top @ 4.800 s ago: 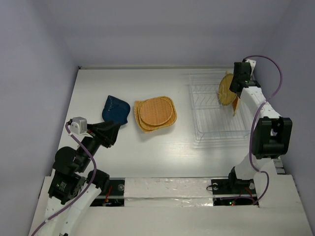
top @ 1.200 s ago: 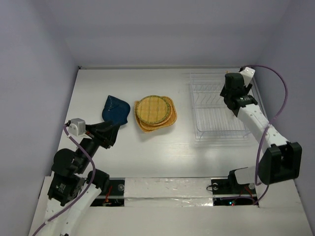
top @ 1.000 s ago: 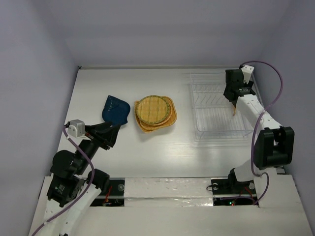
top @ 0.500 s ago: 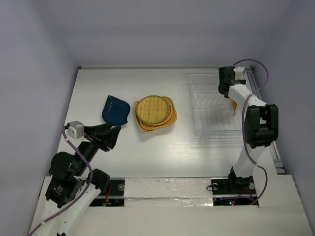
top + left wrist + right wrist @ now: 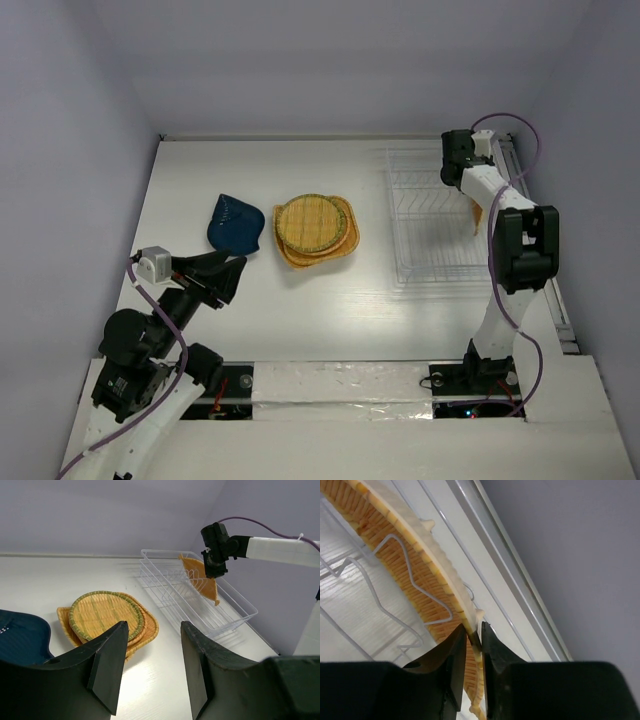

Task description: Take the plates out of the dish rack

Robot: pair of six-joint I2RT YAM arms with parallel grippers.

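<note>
Right gripper [image 5: 474, 641], stretched far forward, pinches the rim of the orange plate [image 5: 422, 587] — left gripper [image 5: 152, 666] hangs open.

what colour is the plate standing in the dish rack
The plate is orange, woven-look; clearest in the right wrist view.

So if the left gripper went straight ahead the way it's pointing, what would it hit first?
Likely the right edge of the woven plate stack, though the left gripper might touch the table just short of it; depth is unclear.
</note>
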